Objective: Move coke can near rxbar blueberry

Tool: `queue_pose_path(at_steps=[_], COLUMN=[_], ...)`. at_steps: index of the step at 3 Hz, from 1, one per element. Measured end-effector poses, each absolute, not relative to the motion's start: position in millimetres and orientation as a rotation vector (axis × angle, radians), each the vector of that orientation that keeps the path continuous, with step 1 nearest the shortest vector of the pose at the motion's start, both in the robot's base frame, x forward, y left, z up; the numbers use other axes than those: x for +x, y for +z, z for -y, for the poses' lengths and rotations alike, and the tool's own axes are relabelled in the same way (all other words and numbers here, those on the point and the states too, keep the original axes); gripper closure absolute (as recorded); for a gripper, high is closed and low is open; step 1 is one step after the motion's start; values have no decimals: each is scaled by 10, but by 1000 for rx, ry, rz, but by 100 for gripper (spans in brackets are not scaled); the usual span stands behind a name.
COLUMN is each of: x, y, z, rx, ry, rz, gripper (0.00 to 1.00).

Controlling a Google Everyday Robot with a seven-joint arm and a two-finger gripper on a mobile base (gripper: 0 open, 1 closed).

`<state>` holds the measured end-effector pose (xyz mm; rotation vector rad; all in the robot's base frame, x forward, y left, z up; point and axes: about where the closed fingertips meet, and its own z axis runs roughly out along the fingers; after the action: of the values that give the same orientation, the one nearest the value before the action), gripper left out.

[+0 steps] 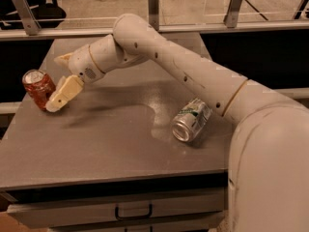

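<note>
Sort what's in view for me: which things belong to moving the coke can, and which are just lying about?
Job: coke can, upright at the left of the table; gripper beside it, jaws open. The rxbar blueberry is not in view.
Lying about: green and silver can, on its side.

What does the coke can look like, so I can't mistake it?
Start at the grey table and go to its left edge in the camera view. The coke can stands upright there, right beside the gripper. It is red with a silver top; the other can, silver and green, lies on its side at the right of the table.
</note>
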<state>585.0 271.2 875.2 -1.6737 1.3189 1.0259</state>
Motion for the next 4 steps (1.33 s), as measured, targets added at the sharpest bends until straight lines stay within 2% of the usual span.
queue_pose_path(at_steps=[1,2,3,4], x=[5746,5729,5813,6106], y=[8746,8747,8781,8971], z=[-2925,-3068,-3080,-2850], rx=[-1664,-1659,-1646,-1575], ry=[1078,1095,1081,1001], rz=[-1323,-1328,-1345,-1368], gripper=[18,41,65,88])
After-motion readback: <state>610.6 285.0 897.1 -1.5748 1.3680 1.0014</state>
